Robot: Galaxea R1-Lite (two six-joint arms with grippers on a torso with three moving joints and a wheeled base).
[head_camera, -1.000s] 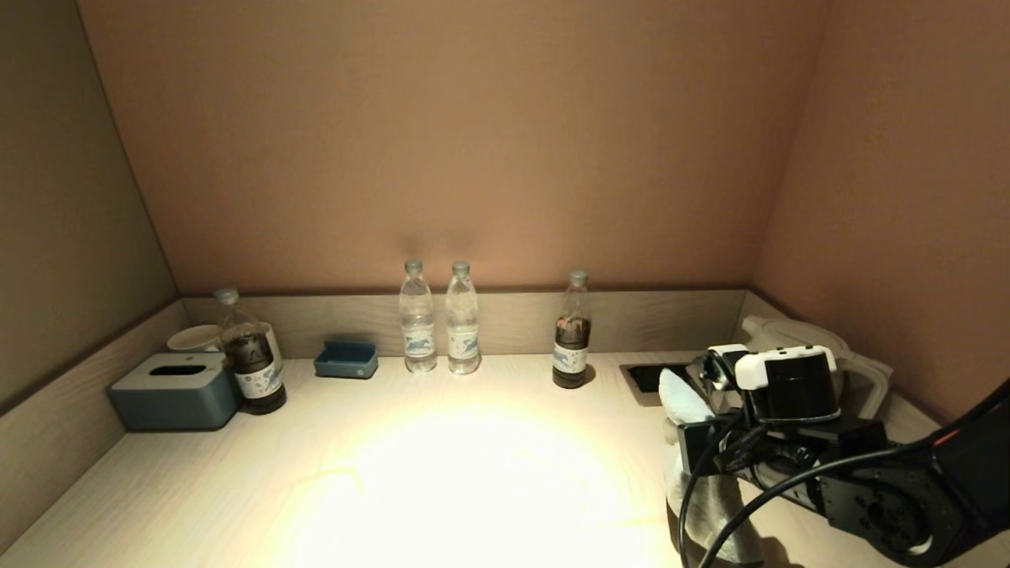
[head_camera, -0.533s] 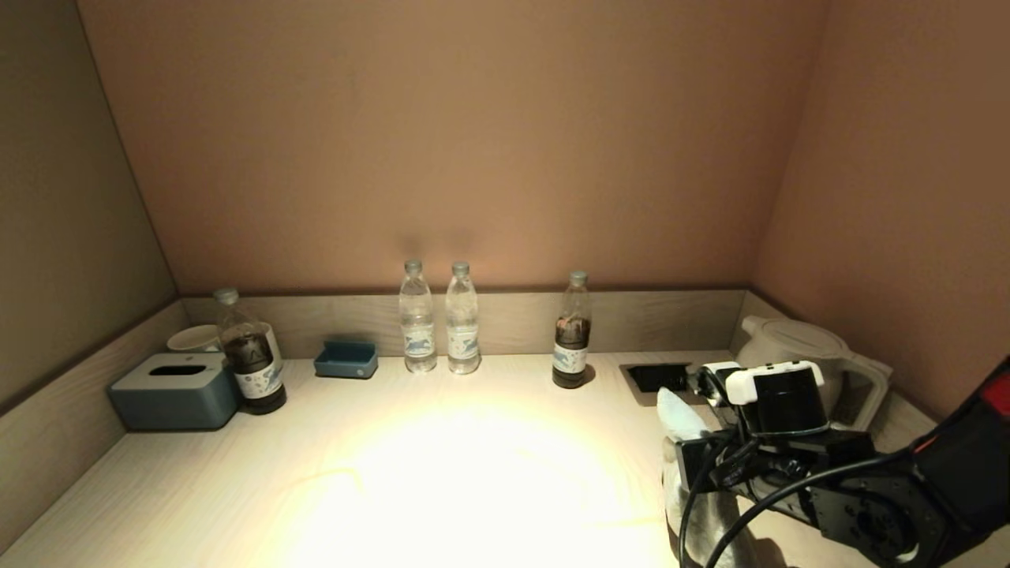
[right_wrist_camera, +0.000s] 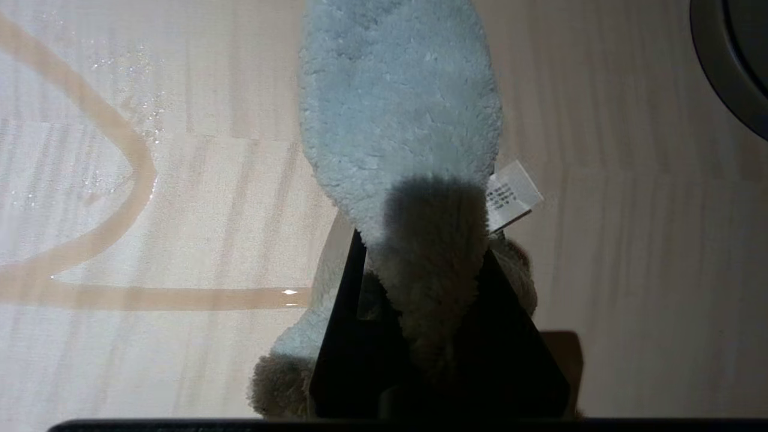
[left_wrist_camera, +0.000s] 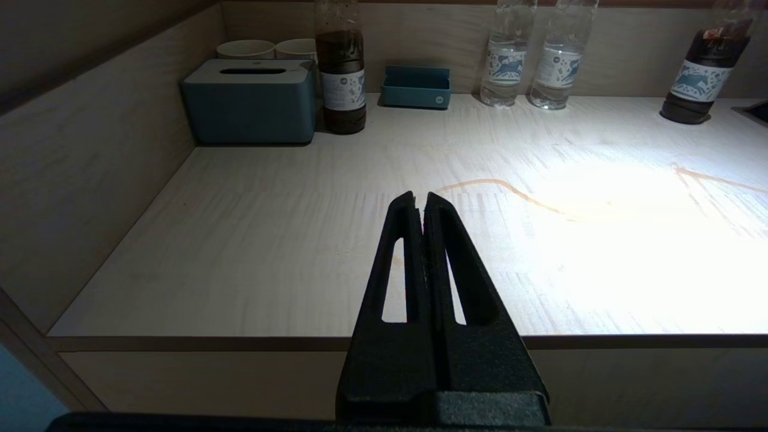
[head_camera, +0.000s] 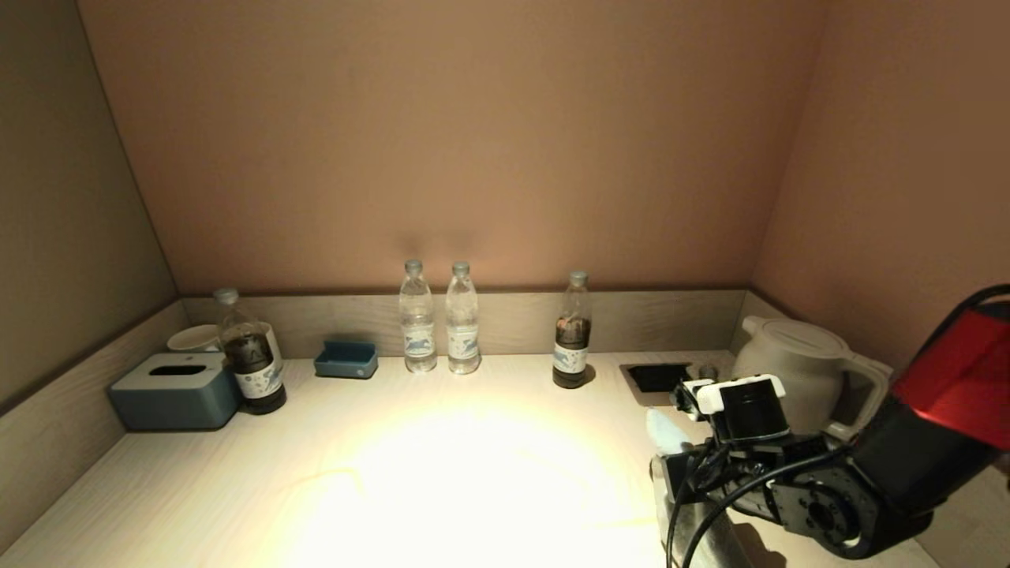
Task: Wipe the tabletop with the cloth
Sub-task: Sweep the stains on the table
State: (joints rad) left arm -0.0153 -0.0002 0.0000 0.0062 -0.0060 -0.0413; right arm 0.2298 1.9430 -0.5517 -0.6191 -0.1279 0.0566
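Cloth (right_wrist_camera: 401, 114) in right gripper (right_wrist_camera: 420, 252), lower end cut off

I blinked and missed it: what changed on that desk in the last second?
The right gripper, shut on the cloth, sank lower and slid slightly left, uncovering the white kettle behind it. The bottles, the tissue box and the shut left gripper stayed put.

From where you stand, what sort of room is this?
Probably a hotel room's refreshment nook: a white electric kettle, complimentary-looking water bottles and a tissue box line a wooden counter. The right gripper holds a cloth.
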